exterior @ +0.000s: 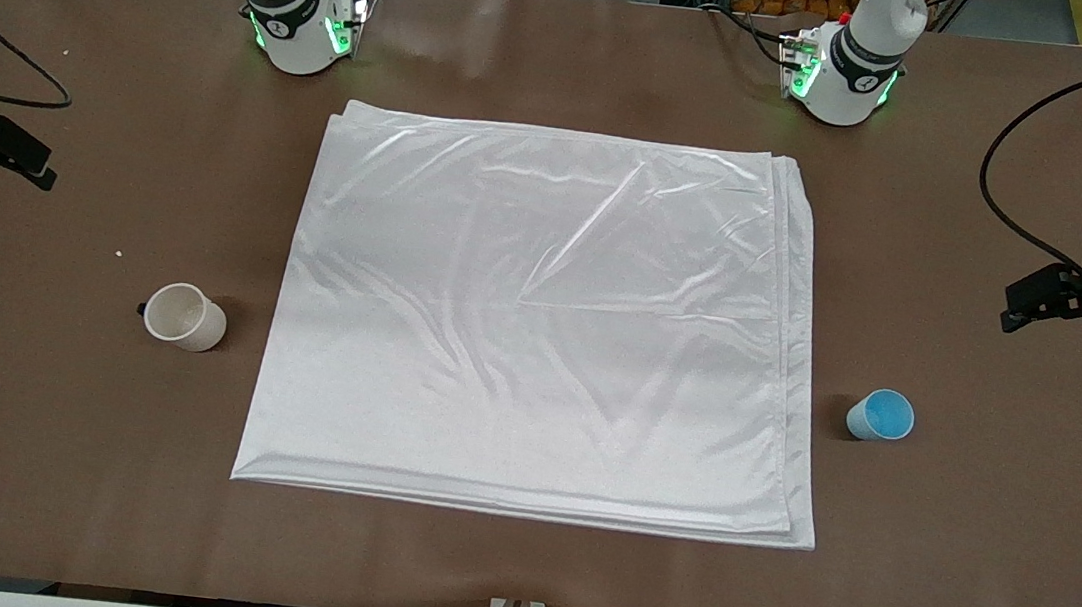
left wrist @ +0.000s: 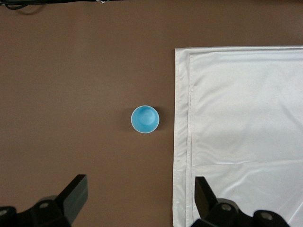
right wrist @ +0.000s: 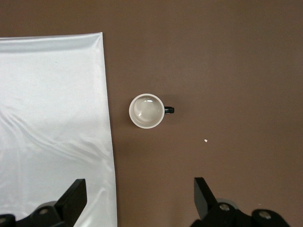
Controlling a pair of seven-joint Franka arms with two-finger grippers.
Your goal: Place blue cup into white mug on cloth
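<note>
Nothing is being held yet, so the opening step is judged to be in hand: both arms are hanging high over the surface [exterior: 33,451], each looking down on its own target. The left tool [left wrist: 137,198] is hovering over the blue cup [exterior: 881,415], its fingers [left wrist: 75,191] standing wide apart and gripping nothing; the right tool [right wrist: 137,198] is hovering over the white mug [exterior: 185,316], likewise spread open and empty. The blue cup is standing upright on the bare surface just beside the cloth [exterior: 539,323], toward the left arm's end; the white mug is standing upright near the cloth's edge toward the right arm's end, its black handle [right wrist: 169,110] pointing away from the cloth (neither vessel is touching the fabric). The cloth is lying flat in folded layers between them, lightly wrinkled. Judgement: the mug probably needs carrying onto the cloth, and the cup then needs lowering into it, mouth up; the next move is calling for a straight descent with the fingers straddling a rim or wall before closing. Count: one blue cup, one white mug, one cloth, two tools, plus one small white speck [right wrist: 206,141] near the mug.
</note>
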